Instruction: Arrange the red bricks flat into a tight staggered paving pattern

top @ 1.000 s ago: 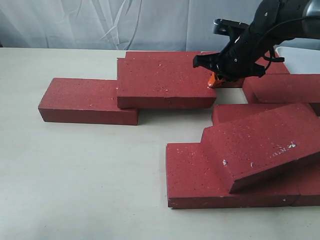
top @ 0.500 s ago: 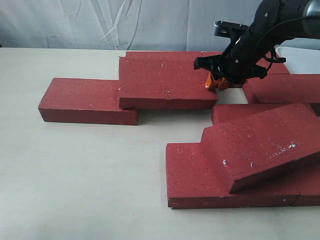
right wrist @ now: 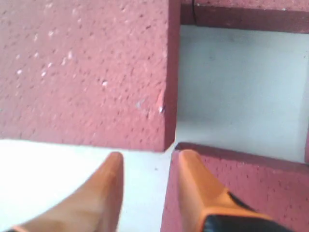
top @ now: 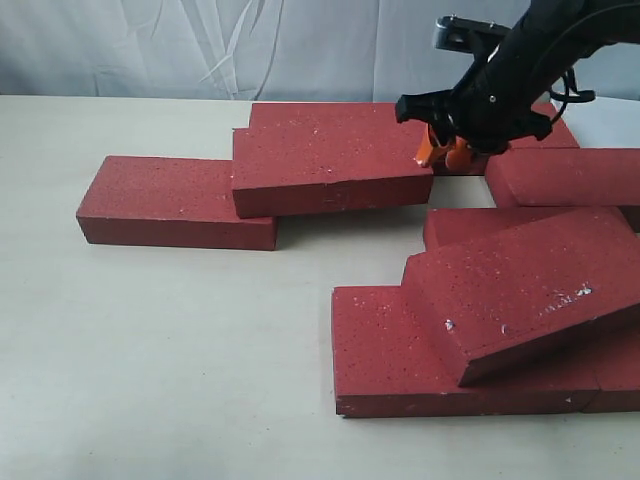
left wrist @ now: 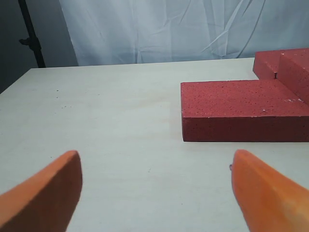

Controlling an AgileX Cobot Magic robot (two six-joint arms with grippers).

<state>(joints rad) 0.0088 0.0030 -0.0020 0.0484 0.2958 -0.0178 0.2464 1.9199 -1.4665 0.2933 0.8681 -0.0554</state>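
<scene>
Outside camera first. The red bricks (top: 500,225) are scattered over the pale table (top: 150,380). The left brick (top: 175,200) lies flat at middle left. The middle brick (top: 330,165) overlaps its right end and sits tilted, with shadow under its right end. The back brick (top: 330,112) lies flat right behind that one. In the lower right the bottom brick (top: 385,355) is flat, and the leaning brick (top: 530,285) is propped at an angle across it. The right gripper (top: 441,152) is up in the upper right, orange tips just beside the right end of the middle brick. Can't tell if they touch it.

Left wrist camera: the left gripper (left wrist: 154,193) is spread wide, with only bare table between the orange fingers (left wrist: 43,193). One flat brick (left wrist: 241,104) lies ahead, well apart from them.

Right wrist camera: the right gripper's fingers (right wrist: 198,179) are close together with a slim gap showing table, gripping nothing. A big brick's corner (right wrist: 87,72) sits just past the tips.
</scene>
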